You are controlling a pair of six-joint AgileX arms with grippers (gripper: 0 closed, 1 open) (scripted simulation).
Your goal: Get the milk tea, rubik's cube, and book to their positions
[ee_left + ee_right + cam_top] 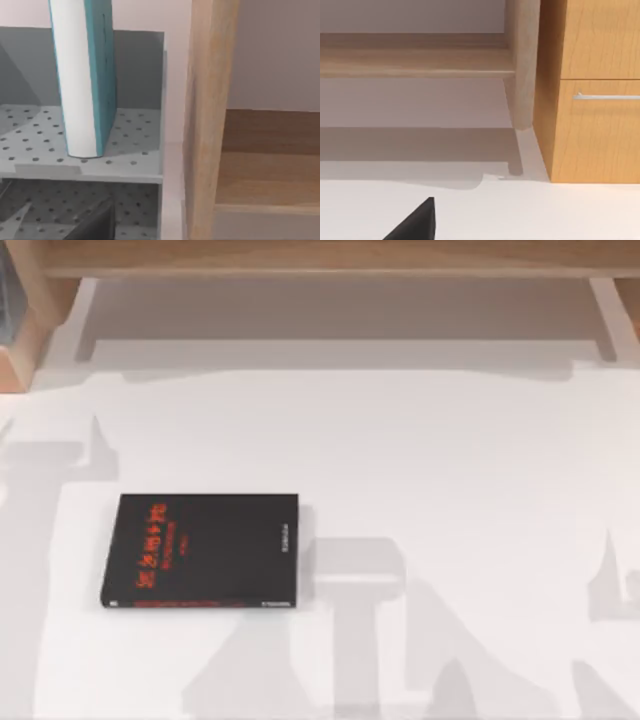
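— Where is the top camera looking?
— Straight down onto the worktop [420,470]. The left wrist camera is facing a grey rack [125,170] closely; the right is viewing the wooden shelf [415,55], which the top view is also catching.

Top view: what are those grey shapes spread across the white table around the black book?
Top view: cast shadows on the table, soft-edged, some beside the black book. Right wrist view: a broad shadow lies under the wooden shelf. Left wrist view: the cyan book looks evenly lit, without glare.

There were two books: one black book [203,550] with red lettering lying flat on the desk [450,490], and one cyan book [87,75] standing upright on a perforated grey shelf [135,150].
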